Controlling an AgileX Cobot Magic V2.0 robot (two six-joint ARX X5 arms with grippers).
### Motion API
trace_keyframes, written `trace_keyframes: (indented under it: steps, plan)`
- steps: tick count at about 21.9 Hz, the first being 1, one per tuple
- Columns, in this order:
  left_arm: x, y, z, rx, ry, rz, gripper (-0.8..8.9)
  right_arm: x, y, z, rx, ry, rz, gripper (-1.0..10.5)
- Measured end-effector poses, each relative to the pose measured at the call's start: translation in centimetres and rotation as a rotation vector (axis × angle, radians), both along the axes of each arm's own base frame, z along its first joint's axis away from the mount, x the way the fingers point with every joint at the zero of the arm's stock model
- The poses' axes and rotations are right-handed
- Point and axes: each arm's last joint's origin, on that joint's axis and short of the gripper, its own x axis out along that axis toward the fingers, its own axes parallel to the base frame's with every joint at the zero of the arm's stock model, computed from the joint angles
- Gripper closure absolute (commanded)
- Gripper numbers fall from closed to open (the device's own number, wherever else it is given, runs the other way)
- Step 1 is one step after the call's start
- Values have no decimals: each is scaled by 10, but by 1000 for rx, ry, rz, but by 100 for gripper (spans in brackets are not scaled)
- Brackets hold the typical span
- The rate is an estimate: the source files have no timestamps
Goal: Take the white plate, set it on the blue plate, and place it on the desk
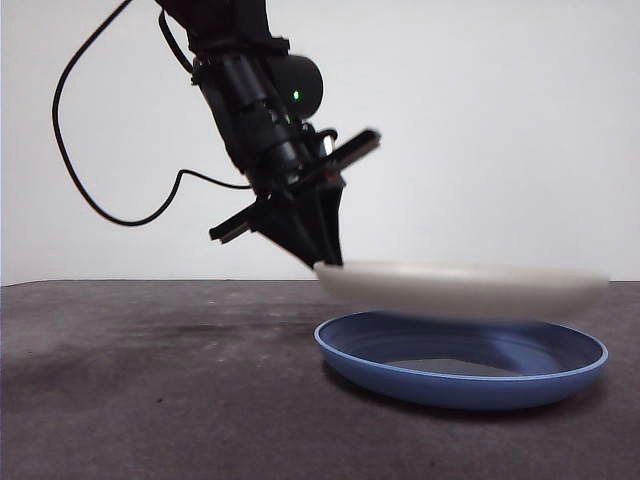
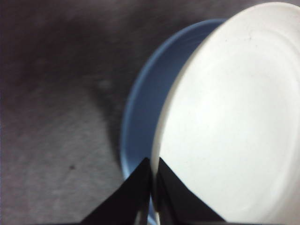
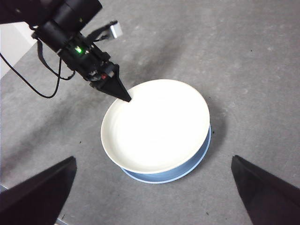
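Observation:
The white plate (image 1: 465, 288) hangs level just above the blue plate (image 1: 462, 372), which rests on the dark desk (image 1: 150, 390). My left gripper (image 1: 328, 262) is shut on the white plate's left rim; in the left wrist view its jaws pinch the rim of the white plate (image 2: 234, 122), with the blue plate (image 2: 145, 112) showing beneath. From high above, the right wrist view shows the white plate (image 3: 157, 124) covering most of the blue plate (image 3: 197, 161), with the left gripper (image 3: 125, 97) at its rim. My right gripper (image 3: 152, 197) stands open, well above both plates.
A black cable (image 1: 85, 150) loops down from the left arm against the pale wall. The desk (image 3: 253, 70) stretches bare around the plates in the right wrist view.

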Motion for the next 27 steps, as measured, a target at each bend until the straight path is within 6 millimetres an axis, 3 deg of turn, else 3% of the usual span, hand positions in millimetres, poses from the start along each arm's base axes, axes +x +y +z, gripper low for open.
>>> trace_keyframes:
  steps: [7,13,19,22,27]
  plan:
    - [1,0,-6,20,13,3,802,0,0,0,0,0,0,328]
    - [-3,-6,-6,19,2,-28,628,0,0,0,-3,-1,-5,328]
    - [-2,-8,-4,6,-22,-37,204,0,0,0,-3,-2,-5,328]
    - [2,-5,11,10,-19,-35,179,0,0,0,-3,-2,-6,328]
    - [1,15,66,54,8,-86,183,0,0,0,-5,-3,-9,328]
